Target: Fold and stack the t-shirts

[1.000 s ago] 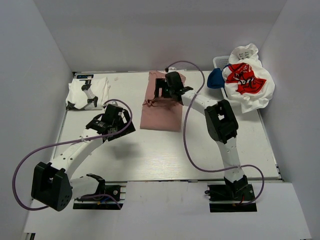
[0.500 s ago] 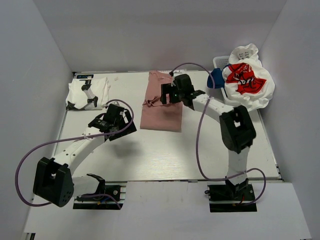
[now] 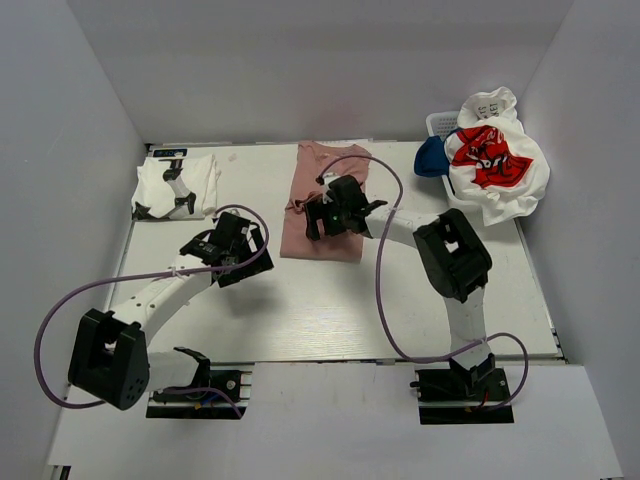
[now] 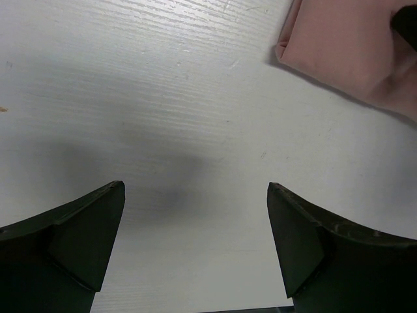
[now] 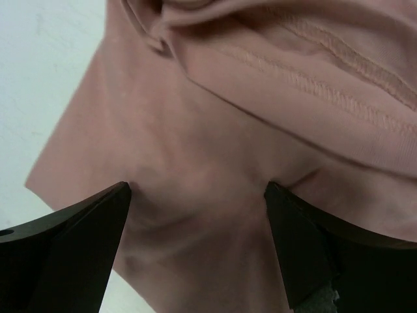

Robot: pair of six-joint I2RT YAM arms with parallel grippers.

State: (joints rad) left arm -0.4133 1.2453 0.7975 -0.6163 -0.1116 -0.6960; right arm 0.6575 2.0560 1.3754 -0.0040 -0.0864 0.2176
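A dusty-pink t-shirt lies folded lengthwise at the middle back of the table. My right gripper is open, and both fingertips press down on the pink cloth below a bunched hem fold; the tips dent the fabric. My left gripper is open and empty over bare table, left of the shirt's near corner. A folded white t-shirt with dark print lies at the back left. A white t-shirt with a red graphic and a navy one are heaped at the back right.
A white slotted basket stands under the heap at the back right corner. White walls enclose the table on three sides. Purple cables loop from both arms over the table's near half.
My right gripper has moved from the shirt's far end toward me and slightly left, down onto its middle. My left gripper has lowered slightly.
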